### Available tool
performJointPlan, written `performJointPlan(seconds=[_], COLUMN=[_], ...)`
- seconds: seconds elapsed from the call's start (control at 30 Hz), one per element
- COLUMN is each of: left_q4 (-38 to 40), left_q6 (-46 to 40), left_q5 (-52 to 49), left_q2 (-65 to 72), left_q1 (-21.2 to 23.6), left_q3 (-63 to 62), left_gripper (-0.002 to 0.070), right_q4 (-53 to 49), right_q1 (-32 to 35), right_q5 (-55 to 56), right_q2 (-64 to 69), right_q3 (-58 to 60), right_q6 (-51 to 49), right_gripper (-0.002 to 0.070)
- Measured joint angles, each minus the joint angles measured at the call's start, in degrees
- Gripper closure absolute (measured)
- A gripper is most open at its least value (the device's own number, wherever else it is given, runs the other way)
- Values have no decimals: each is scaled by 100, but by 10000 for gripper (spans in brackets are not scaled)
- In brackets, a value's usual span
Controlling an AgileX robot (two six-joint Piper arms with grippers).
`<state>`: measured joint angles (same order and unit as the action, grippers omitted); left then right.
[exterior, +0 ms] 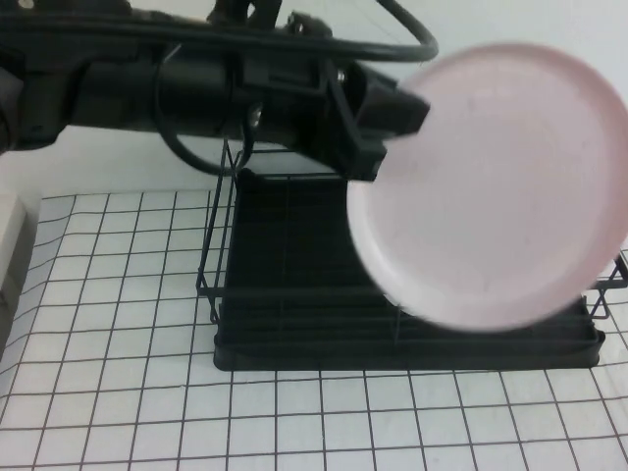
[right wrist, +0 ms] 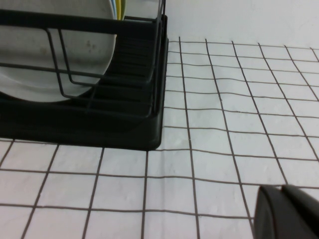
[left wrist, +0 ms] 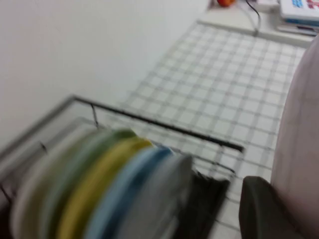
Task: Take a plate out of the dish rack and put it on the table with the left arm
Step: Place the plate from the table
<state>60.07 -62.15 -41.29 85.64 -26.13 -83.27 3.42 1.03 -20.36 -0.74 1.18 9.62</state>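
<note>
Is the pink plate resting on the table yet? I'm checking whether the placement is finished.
No, the pink plate hangs above the dish rack, gripped at its rim by the left claw.

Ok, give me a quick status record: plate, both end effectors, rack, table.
plate: pale pink plate lifted clear, held in the air above the dish rack
left end effector: shut on the plate's rim, raised over the rack
right end effector: low near the table, beside the rack; only a tip shows
dish rack: black, other plates standing in it
table: white gridded cloth, plate not yet set down
</note>
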Motion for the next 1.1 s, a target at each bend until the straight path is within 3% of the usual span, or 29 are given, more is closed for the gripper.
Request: performJointPlan(seconds=[0.07,0.17,0.33,0.53,0.8,1.1], left_q4=[-654,-1330,-1616,-1329,-379,204], left_q6=[1213,2231,2960,3032,2485,2387], left_q5=[-677,-1576,-2145,-1520,480,1321], left_q2=[-52,30,195,195,195,246], left_q1=[0,0,9,9,-283,-364], left_q3=[0,0,91,893,2475,2846], left_gripper=[608,608,608,608,608,608], right_q4=[0,0,0,0,0,0], right_q1=[0,0,0,0,0,0], right_q5=[0,0,0,0,0,0], right_q2=[0,0,0,0,0,0], right_q3=[0,0,0,0,0,0], right_q6=[0,0,0,0,0,0], right_gripper=[678,678,678,678,678,678])
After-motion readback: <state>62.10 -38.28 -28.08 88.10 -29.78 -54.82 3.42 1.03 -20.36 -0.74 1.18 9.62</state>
